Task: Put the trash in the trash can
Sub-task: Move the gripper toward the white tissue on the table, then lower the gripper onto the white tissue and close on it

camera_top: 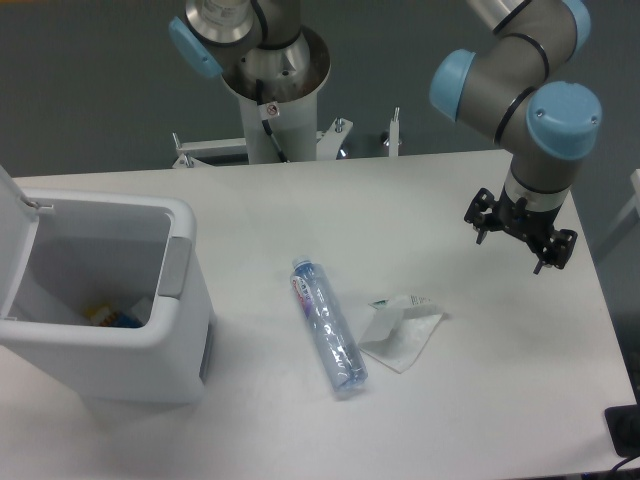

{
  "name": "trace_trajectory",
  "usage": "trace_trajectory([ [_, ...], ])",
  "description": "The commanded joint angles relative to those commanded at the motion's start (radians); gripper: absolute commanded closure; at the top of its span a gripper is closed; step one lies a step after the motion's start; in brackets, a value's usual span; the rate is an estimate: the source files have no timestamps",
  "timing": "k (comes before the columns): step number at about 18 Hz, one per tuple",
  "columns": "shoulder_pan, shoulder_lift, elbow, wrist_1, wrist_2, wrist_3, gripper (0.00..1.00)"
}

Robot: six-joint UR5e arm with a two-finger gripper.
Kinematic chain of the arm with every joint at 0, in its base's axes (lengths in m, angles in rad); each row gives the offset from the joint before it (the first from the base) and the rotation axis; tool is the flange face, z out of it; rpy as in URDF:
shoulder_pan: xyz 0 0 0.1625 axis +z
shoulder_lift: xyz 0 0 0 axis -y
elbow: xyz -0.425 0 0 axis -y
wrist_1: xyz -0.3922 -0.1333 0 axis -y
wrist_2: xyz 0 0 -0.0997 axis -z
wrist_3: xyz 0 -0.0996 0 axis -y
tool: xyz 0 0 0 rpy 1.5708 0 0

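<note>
A slim clear plastic bottle (326, 326) with a blue cap and a red-white label lies on its side on the bench, cap end pointing up-left, its lower end just beside a flat crumpled white wrapper (402, 331) to its right. The trash can (175, 330), a boxy white bin with rounded corners and a grey side panel, stands well apart at the left with its hinged lid (15, 240) open and some small items visible inside.

A robotics lab: a grey-and-blue UR5e arm (520, 80) on a metal pedestal (272, 100) stands at a plain white table (420, 200) against a bare grey wall (90, 80).
</note>
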Motion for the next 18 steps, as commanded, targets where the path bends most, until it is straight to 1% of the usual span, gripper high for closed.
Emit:
trace_trajectory([
  [3, 0.000, 0.000, 0.000, 0.000, 0.032, -0.002, 0.00],
  [7, -0.005, 0.002, 0.000, 0.005, 0.032, -0.009, 0.00],
  [10, -0.026, 0.009, 0.000, 0.002, 0.028, -0.017, 0.00],
  [11, -0.029, 0.011, -0.005, 0.002, 0.023, -0.037, 0.00],
  [13, -0.067, 0.012, -0.009, 0.003, 0.028, -0.118, 0.00],
  [16, -0.097, 0.005, -0.012, 0.003, 0.023, -0.214, 0.00],
  [18, -0.145, 0.000, -0.014, 0.023, 0.023, -0.328, 0.00],
])
